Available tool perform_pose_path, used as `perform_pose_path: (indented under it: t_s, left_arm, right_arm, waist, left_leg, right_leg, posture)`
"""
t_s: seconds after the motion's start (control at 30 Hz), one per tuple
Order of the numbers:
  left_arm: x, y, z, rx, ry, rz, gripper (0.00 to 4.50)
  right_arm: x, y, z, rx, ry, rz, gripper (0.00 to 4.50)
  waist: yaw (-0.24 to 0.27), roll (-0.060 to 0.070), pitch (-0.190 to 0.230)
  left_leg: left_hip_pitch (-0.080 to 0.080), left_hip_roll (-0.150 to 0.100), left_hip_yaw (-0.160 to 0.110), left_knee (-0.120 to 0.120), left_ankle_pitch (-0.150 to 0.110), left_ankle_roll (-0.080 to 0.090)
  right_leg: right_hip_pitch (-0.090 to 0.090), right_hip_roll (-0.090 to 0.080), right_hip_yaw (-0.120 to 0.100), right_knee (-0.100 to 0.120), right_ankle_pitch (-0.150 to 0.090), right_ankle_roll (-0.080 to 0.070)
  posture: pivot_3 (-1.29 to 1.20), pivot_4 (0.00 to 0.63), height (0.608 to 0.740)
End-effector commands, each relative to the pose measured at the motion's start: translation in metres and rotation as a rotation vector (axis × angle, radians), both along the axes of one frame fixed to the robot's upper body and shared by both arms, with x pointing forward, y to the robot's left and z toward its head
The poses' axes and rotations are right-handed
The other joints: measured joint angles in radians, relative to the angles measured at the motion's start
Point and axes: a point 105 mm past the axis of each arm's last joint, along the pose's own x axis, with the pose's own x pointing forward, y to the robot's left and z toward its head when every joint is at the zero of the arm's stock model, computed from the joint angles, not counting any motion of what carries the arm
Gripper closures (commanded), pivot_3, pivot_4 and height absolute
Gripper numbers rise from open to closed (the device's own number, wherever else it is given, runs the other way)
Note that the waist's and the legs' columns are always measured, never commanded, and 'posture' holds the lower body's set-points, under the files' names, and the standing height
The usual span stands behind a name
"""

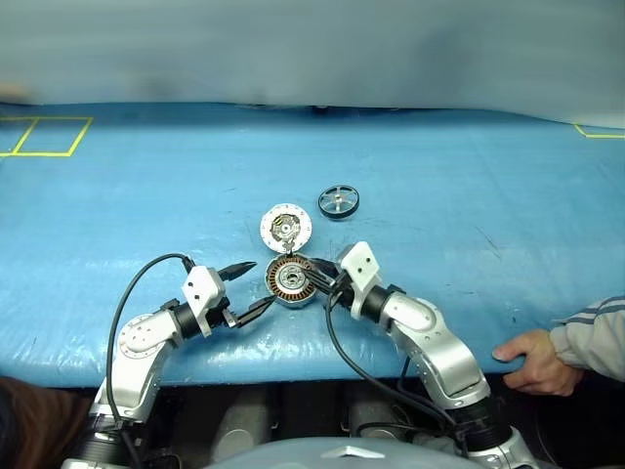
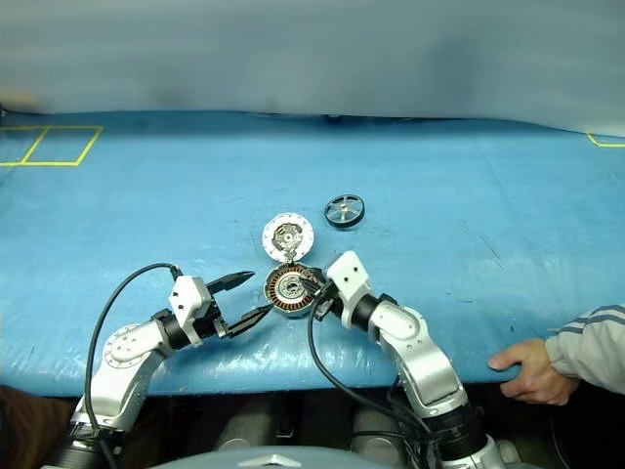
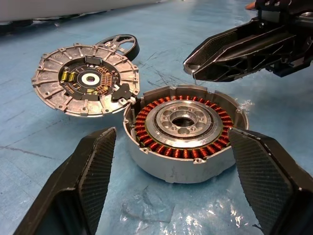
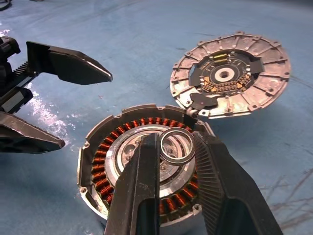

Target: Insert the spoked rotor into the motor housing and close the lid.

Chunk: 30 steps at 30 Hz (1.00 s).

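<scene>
We hold thin metal ring [image 4: 176,145] in right gripper [image 4: 177,147] above motor housing [image 1: 290,281]; left gripper [image 1: 249,286] wide open beside it. Lid [image 1: 285,228] touches housing's far edge; spoked rotor [image 1: 338,202] lies beyond. Risk: ring drops off-centre, jams rotor seating.

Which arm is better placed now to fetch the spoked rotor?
The left. Its gripper is open and empty beside the motor housing. The right gripper holds a thin ring over the housing. However, the spoked rotor lies farther back, right of the lid.
</scene>
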Motion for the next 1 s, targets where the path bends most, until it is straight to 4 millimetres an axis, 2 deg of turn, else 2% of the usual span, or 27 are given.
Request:
perform_pose_path:
  t_s: [0.03, 0.57, 1.0]
  left_arm:
    - [-0.003, -0.003, 0.005, -0.012, -0.024, -0.021, 0.62]
    - [-0.004, -0.004, 0.005, -0.004, -0.032, -0.017, 0.62]
    - [-0.003, -0.004, 0.004, 0.004, -0.029, -0.014, 0.62]
  right_arm:
    - [0.001, 0.010, 0.009, 0.015, -0.027, 0.034, 3.85]
    - [0.002, 0.024, -0.004, -0.023, 0.020, 0.079, 3.85]
    - [0.006, 0.023, -0.004, -0.041, 0.010, 0.071, 3.85]
  waist:
    - [-0.001, 0.000, 0.000]
    - [-0.001, 0.000, 0.000]
    - [-0.002, 0.000, 0.000]
  left_leg:
    - [0.000, 0.000, 0.000, 0.000, 0.000, 0.000]
    - [0.001, 0.000, 0.000, 0.001, 0.000, 0.000]
    - [0.001, 0.000, 0.000, 0.001, 0.001, -0.001]
  right_leg:
    - [0.000, 0.000, 0.000, 0.000, 0.000, 0.000]
    - [0.000, 0.002, 0.000, 0.001, 0.001, 0.000]
    - [0.001, 0.004, 0.000, 0.001, 0.001, 0.001]
  posture:
    - [0.00, 0.150, 0.740]
    - [0.00, 0.150, 0.740]
    - [0.00, 0.150, 0.740]
